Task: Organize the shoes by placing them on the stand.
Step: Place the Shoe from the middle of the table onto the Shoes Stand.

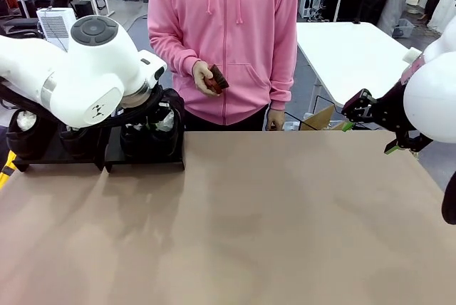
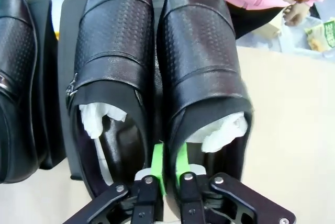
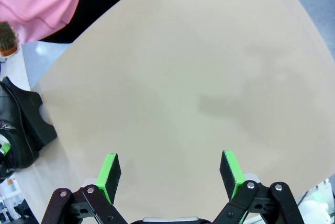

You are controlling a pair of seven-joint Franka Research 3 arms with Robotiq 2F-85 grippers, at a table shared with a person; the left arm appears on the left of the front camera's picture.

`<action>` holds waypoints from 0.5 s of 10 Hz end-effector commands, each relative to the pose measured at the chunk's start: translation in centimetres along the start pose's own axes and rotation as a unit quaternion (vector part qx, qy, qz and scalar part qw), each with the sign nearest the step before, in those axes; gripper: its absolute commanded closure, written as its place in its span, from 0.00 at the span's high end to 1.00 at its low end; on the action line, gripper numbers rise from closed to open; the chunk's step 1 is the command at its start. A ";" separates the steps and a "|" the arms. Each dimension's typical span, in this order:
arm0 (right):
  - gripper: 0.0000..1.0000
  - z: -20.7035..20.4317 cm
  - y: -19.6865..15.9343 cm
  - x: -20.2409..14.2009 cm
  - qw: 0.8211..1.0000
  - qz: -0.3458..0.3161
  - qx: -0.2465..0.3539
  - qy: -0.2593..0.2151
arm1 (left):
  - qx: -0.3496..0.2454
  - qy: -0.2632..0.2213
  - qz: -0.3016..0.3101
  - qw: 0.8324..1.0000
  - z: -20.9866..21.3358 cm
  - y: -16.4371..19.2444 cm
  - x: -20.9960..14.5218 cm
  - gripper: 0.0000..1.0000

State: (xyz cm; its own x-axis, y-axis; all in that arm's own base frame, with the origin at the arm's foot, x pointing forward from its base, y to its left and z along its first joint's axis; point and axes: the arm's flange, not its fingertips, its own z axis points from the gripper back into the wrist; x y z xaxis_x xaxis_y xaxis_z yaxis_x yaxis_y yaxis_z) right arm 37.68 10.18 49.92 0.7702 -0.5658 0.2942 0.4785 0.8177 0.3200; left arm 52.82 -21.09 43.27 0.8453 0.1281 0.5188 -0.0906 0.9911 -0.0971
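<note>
- Left gripper (image 2: 168,167), lower centre: green pads nearly together, astride the inner wall of one shoe (image 2: 201,72) on the stand (image 1: 142,162).
- Right gripper (image 3: 170,174), bottom: jaws spread wide, holding nothing, above the table (image 3: 199,77).

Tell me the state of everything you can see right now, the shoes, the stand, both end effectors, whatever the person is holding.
shoes: upright on the stand, side by side, stuffed with paper.
stand: on the table, loaded with shoes.
left end effector: pads nearly together astride one shoe's rim; whether it grips is unclear.
right end effector: open, empty, above bare table.
brush: held in the person's hand.
</note>
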 end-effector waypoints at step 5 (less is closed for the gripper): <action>1.00 0.1 -0.2 0.2 1.000 0.005 0.010 0.006 | 0.013 -0.035 0.011 0.999 1.7 0.1 0.6 0.61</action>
State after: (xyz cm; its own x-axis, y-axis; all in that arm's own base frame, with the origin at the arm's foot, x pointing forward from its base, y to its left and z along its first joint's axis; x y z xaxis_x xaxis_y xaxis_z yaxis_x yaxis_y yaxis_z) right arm 37.69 10.18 49.92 0.7703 -0.5658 0.2942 0.4785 0.8177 0.3199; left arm 52.94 -20.84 44.27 0.8323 0.1410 0.5362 -0.1010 0.9895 -0.1034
